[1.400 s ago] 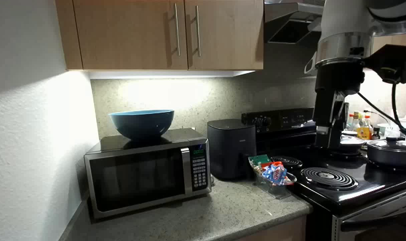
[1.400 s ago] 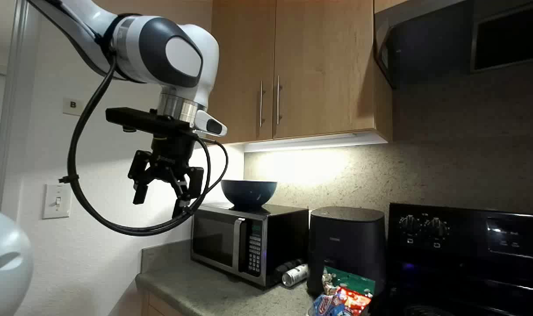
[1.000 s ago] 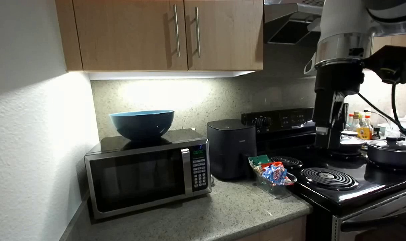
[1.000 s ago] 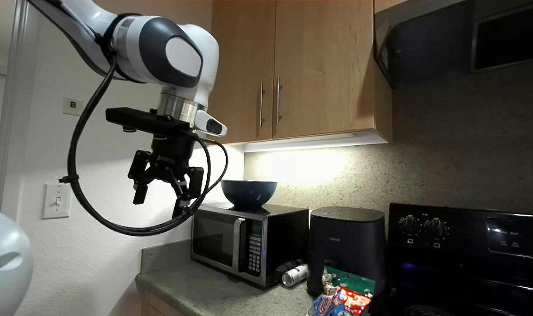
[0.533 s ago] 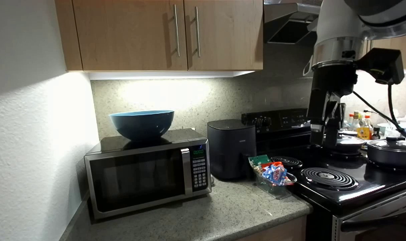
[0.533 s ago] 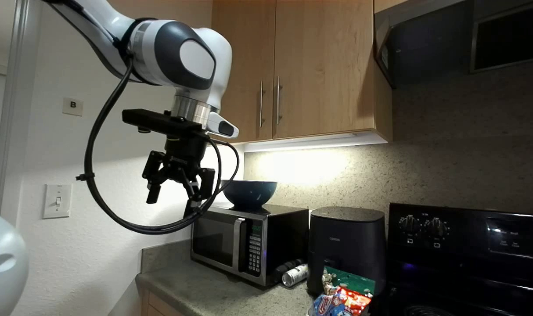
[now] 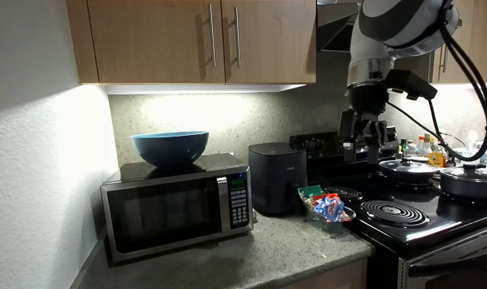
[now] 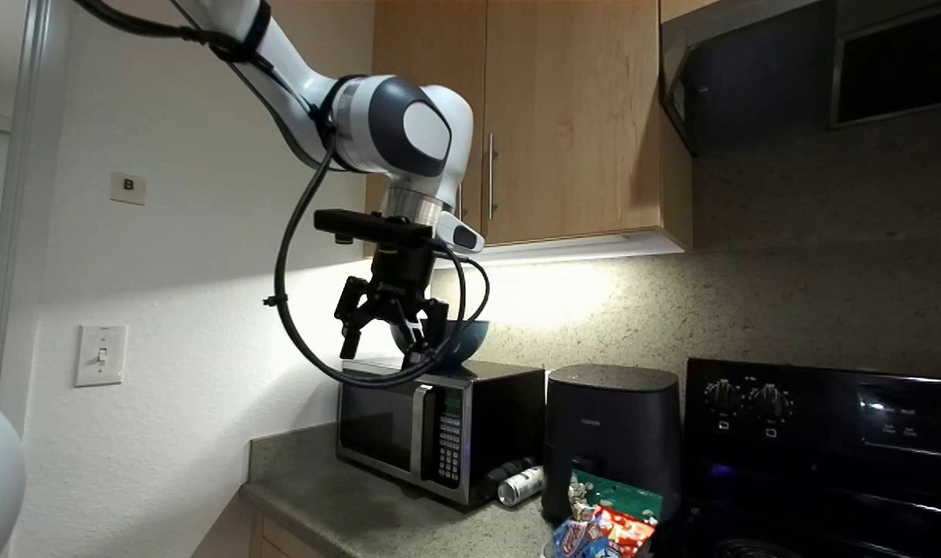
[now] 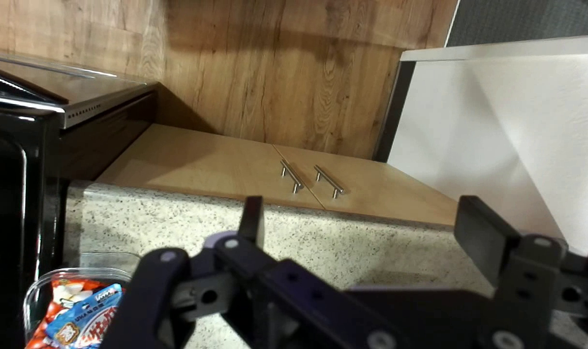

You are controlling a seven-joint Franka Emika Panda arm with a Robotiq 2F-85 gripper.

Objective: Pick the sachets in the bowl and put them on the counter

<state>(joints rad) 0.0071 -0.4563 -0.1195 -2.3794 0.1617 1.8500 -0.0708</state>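
The sachets lie heaped in a clear, pale-rimmed bowl [image 7: 327,225] on the grey speckled counter [image 7: 275,249] beside the stove. A blue sachet [image 7: 329,208] lies on top, with red and green ones behind it. In an exterior view the blue sachet [image 8: 577,538], a red sachet [image 8: 625,529] and a green sachet [image 8: 619,496] show at the bottom edge. In the wrist view the bowl [image 9: 28,301] is at lower left, partly hidden by a finger. My gripper [image 7: 361,155] is open and empty, high above the counter; it also shows open in the wrist view [image 9: 366,228].
A microwave [image 7: 163,216] with a big blue bowl [image 7: 171,148] on top stands on the counter. A black air fryer [image 7: 277,180] stands behind the sachets. The black stove [image 7: 440,224] with lidded pans adjoins. A can [image 8: 521,487] lies by the microwave.
The arm and open gripper have moved leftward in one exterior view and rightward in another, nearer the microwave side. The sachets and bowl have not moved.
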